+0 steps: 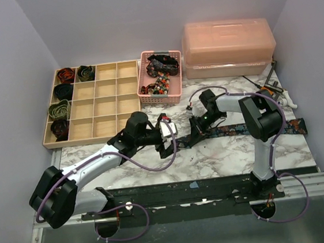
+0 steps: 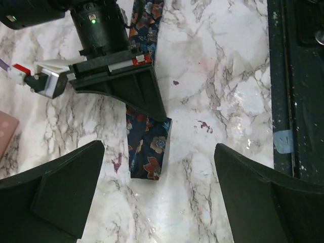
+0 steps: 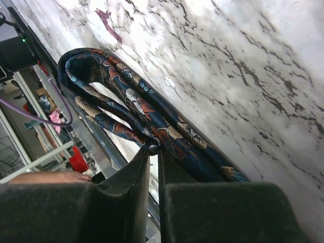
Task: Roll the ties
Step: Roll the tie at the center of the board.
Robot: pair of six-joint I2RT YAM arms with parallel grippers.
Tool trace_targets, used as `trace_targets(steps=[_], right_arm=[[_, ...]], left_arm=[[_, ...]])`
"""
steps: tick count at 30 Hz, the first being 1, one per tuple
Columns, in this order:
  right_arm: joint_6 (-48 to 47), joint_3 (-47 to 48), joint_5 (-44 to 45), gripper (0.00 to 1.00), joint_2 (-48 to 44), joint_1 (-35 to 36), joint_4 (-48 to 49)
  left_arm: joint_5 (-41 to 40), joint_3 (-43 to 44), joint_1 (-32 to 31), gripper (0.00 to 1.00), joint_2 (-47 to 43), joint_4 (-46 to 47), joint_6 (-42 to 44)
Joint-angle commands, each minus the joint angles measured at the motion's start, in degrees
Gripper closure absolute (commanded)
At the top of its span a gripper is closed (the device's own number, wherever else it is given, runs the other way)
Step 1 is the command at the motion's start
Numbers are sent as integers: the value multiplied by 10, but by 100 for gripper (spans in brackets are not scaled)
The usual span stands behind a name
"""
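Floral tie pinched in right gripper; left gripper spread wide.

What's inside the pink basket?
Bunched-up ties, dark with colourful prints, are heaped in the pink basket. The heap hides how many there are and whatever lies under the top ones.

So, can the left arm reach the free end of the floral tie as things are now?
Probably not. The left gripper hangs open over the floral tie, whose near end is folded back in a loop and held in the right gripper. The right gripper, shut on the tie just beyond, leaves little room.
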Motion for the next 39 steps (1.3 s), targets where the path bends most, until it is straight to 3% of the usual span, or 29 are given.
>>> trace_targets(steps=[1,5,11,17,24,26,29,33,39], right_arm=[[-17,25,27,87,-6,0,-6],[-19,61,1,87,-21,0,-23],[-49,93,20,87,8,0,-69],[-61,105,32,87,29,0,-81],[-69,113,32,86,31,0,-89],[-73,116,30,86,32,0,-95],[-84,122,25,81,32,-2,-114],[-95,128,0,59,13,-25,-145],[-159,126,44,52,-27,-122,-227]], left_arm=[[-97,0,-18,2,-3,64,18],[-100,13,-29,2,19,17,73],[-112,76,-34,2,102,-56,63],[-103,107,-37,2,181,-51,59],[-216,166,-51,3,287,-61,38],[-221,165,-52,10,305,-60,51],[-219,153,-53,30,321,-66,76],[-205,152,-59,49,323,-70,89],[-175,189,-75,67,338,-118,97]])
